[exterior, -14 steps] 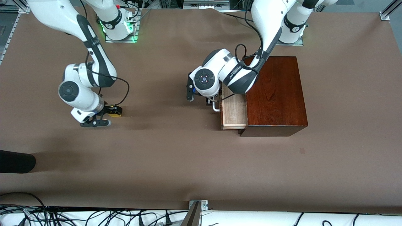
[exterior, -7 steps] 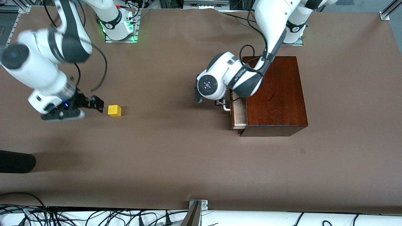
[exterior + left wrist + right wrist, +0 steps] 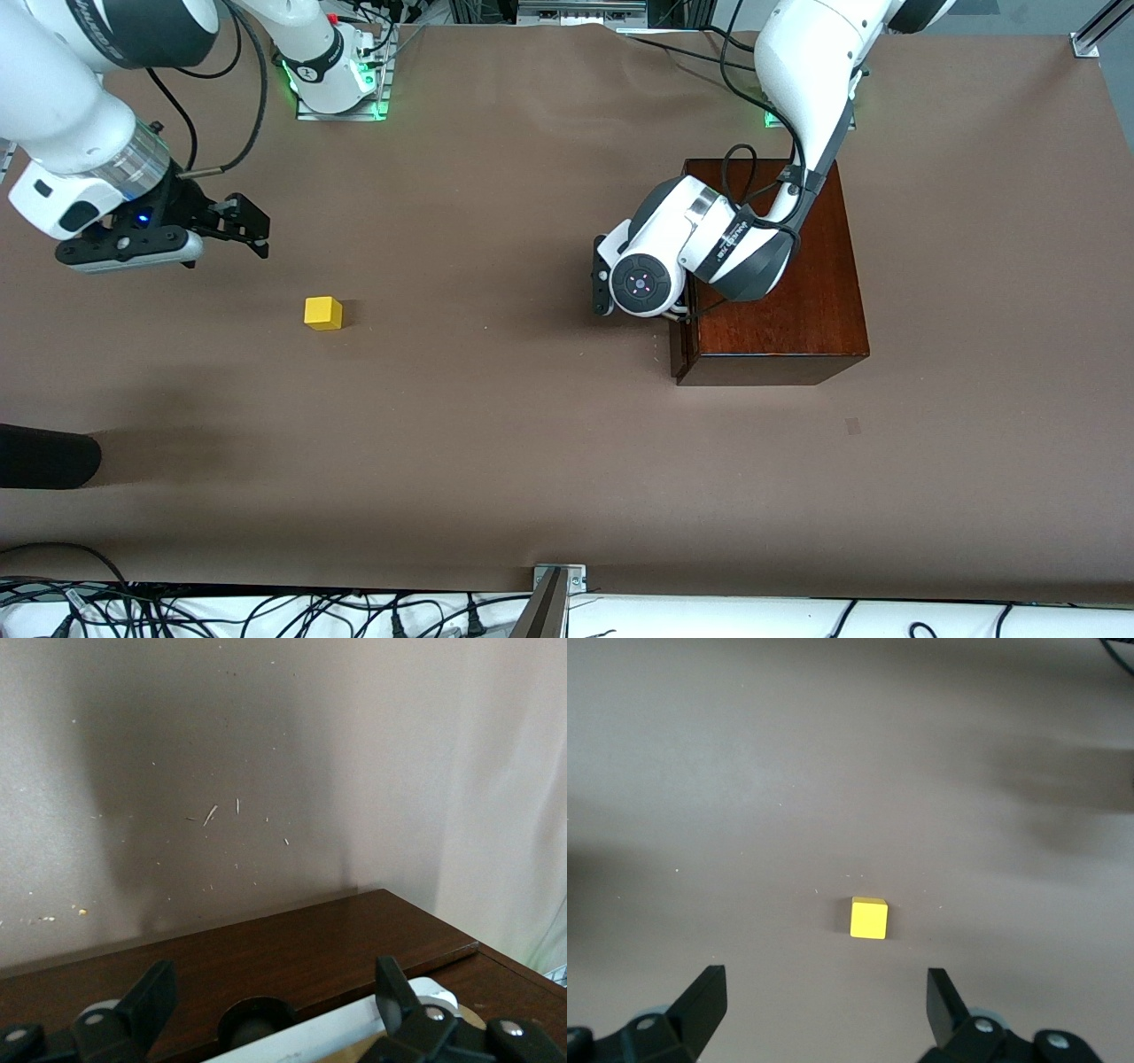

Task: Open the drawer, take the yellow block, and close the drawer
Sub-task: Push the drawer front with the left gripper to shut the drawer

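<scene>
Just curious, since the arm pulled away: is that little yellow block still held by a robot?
No, the yellow block sits alone on the table, with the right gripper open above it.

Block (image 3: 322, 313): bright yellow, plain
Box (image 3: 780, 337): glossy reddish-brown, wood grain
Handle (image 3: 310, 1041): white
Counter (image 3: 532, 443): matte brown

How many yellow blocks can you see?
1. The yellow block sits alone on the brown table, toward the right arm's end, apart from the wooden box. Others could be hidden inside the box's shut drawer.
</scene>
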{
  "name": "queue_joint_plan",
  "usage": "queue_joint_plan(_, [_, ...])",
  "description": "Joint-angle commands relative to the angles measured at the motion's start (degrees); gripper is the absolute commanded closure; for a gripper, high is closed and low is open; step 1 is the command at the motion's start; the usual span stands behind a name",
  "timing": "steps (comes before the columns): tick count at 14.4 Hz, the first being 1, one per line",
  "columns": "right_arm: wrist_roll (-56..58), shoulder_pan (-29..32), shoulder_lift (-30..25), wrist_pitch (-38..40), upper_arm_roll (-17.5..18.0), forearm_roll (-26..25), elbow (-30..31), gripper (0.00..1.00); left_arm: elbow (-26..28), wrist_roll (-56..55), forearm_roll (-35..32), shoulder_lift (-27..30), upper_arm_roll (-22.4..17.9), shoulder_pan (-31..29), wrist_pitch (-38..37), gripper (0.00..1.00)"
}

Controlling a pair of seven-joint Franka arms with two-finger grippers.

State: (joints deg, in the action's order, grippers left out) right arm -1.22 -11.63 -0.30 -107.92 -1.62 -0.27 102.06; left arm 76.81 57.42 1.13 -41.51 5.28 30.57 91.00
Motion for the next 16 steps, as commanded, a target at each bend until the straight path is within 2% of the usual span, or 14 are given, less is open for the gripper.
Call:
queue_joint_plan(1, [1.5, 0.6, 1.3, 2.1, 0.0, 0.3, -3.5, 0.00, 0.4, 1.9, -1.8, 2.5, -0.2, -0.6, -2.0, 0.00])
queue_joint_plan(6, [1.4, 0.7, 1.4, 6.6, -0.7, -0.4, -6.5, 0.00, -0.3, -2.2, 2.2, 8.0, 0.4, -0.1, -1.4, 0.00])
queue_joint_plan(9, [1.4, 0.8, 1.4, 10.8, -0.8, -0.4, -8.7, 0.00, -1.5, -6.3, 1.3, 13.2, -0.5, -0.7, -1.7, 0.00])
queue_joint_plan(12, [1.0, 0.8, 2.2, 11.2, -0.8, -0.6, -11.1, 0.00, -1.7, -6.4, 1.2, 17.3, -1.2, -6.1, -3.3, 0.00])
queue_joint_plan(13, [1.0, 0.8, 2.3, 11.1, -0.8, -0.4, -11.4, 0.00, -1.8, -6.9, 0.4, 18.7, -2.0, -7.8, -6.3, 0.00])
queue_joint_plan(16, [1.0, 0.8, 2.8, 11.4, -0.8, 0.0, -11.6, 0.00, -3.5, -13.7, 0.0, 22.3, -5.3, -12.2, -9.0, 0.00])
